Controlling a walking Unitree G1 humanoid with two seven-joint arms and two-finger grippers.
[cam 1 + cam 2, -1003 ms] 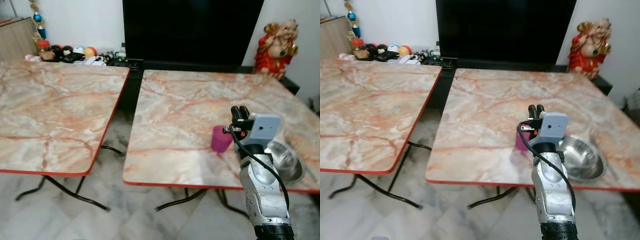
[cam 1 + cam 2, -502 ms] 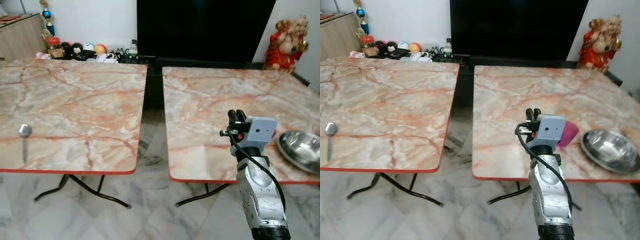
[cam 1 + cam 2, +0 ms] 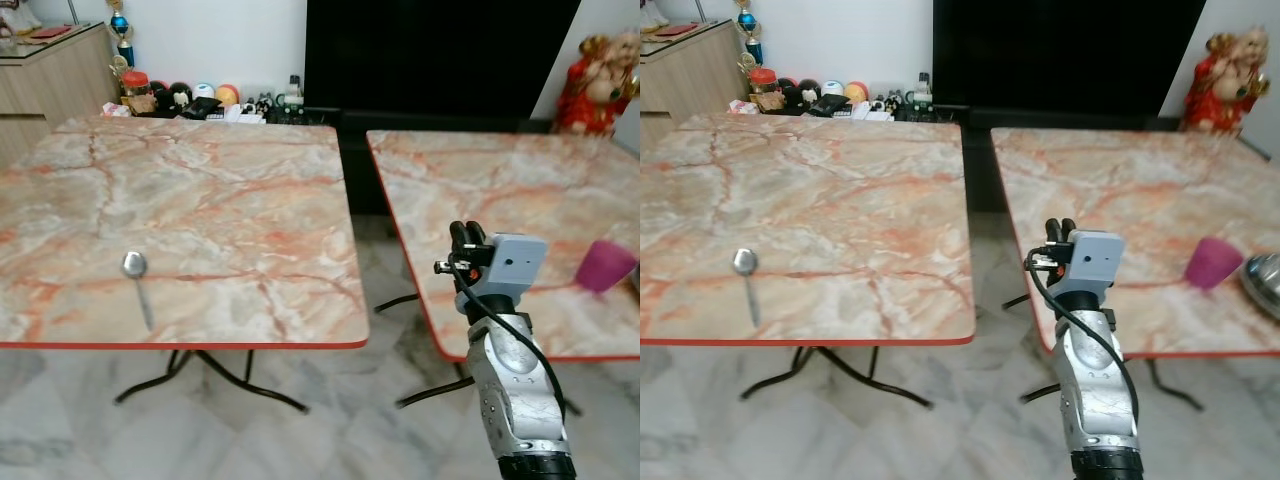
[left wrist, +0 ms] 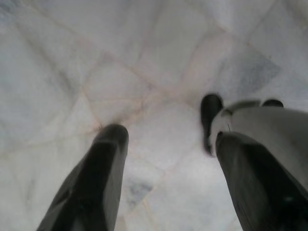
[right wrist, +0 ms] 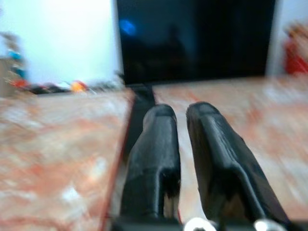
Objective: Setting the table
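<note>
A metal spoon (image 3: 134, 266) lies near the front edge of the left marble table (image 3: 230, 190). A pink cup (image 3: 605, 265) stands on the right marble table (image 3: 500, 180), with the rim of a steel bowl (image 3: 1266, 284) beside it at the picture's edge. My right gripper (image 3: 462, 235) is raised in front of me over the right table's near left corner, shut and holding nothing; the right wrist view shows its fingers (image 5: 154, 144) side by side. My left gripper (image 4: 163, 139) hangs open over the marble floor.
A gap of floor (image 3: 375, 260) separates the two tables, with black folding legs (image 3: 210, 375) under them. A black TV (image 3: 440, 50), a red figurine (image 3: 600, 70), a low shelf of small items (image 3: 200, 100) and a wooden cabinet (image 3: 50, 70) line the back wall.
The camera has swung to the left: the left table and its spoon have come into view, and the cup and bowl have slid to the right edge. My right gripper stays raised.
</note>
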